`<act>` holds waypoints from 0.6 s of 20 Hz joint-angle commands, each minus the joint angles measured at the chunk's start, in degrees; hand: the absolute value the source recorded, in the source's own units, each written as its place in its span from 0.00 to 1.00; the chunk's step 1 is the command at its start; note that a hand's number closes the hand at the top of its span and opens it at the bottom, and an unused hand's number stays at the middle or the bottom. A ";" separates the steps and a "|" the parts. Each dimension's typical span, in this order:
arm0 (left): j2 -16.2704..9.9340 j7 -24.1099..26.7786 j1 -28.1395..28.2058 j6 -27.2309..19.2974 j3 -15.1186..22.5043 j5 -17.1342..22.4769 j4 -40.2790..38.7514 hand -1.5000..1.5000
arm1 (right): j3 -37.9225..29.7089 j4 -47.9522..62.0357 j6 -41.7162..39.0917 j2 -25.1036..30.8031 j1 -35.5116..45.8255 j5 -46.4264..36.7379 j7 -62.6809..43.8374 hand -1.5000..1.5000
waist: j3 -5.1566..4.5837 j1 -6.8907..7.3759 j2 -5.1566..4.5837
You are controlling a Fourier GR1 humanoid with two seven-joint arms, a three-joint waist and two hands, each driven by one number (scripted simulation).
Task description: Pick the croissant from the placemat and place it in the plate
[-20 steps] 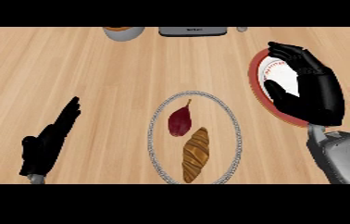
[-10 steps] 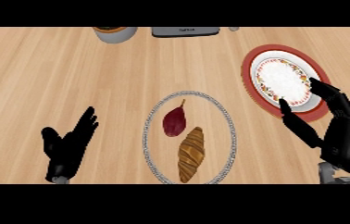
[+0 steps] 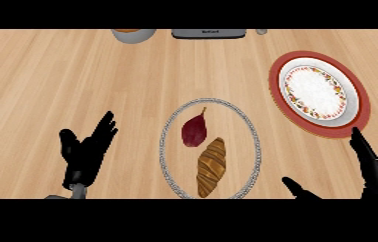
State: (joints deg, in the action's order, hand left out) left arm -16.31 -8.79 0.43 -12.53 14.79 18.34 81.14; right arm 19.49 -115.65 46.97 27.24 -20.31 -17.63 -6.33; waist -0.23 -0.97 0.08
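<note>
You see the brown striped croissant (image 3: 212, 167) lying on the round grey-rimmed placemat (image 3: 167, 136), beside a dark red sweet potato (image 3: 195, 130). It sits between both open hands, touching neither: left hand (image 3: 85, 153), right hand (image 3: 362, 171) partly cut off. The floral white plate (image 3: 353, 98) sits apart.

A: What lies on the placemat (image 3: 167, 136) at the counter's (image 3: 88, 76) centre?

B: The croissant (image 3: 211, 167) on its near half, with a sweet potato (image 3: 195, 130) just behind and slightly left of it.

A: And the plate (image 3: 319, 92)?

B: To the right and farther back, well apart from the placemat.

A: The hands?

B: Left hand (image 3: 85, 153) left of the placemat; right hand (image 3: 362, 171) at the lower right, just in front of the plate.

A: The far edge?

B: A bowl (image 3: 133, 34) left of a flat appliance (image 3: 209, 33).
</note>
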 commanded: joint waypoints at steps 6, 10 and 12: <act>1.85 -0.52 -2.20 -0.40 0.89 -1.40 -2.13 0.50 | 7.15 -9.87 -17.32 10.22 -1.11 -15.30 -27.51 0.00 | -0.14 1.40 -0.41; -0.23 -2.54 -1.64 1.11 -0.08 -0.42 1.42 0.50 | 9.06 -12.98 -26.63 8.09 4.87 -20.75 -43.38 0.00 | -0.02 2.06 -0.28; 0.54 -1.08 -1.11 1.95 0.54 -1.00 -0.23 0.50 | 15.32 -12.18 -28.85 3.68 6.74 -28.17 -48.15 0.00 | 0.04 1.64 -0.17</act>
State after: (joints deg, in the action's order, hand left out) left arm -15.99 -9.95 -0.50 -11.44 15.30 17.55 81.56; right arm 29.47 -126.82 24.53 33.99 -17.37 -38.01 -43.72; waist -0.28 0.72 -0.15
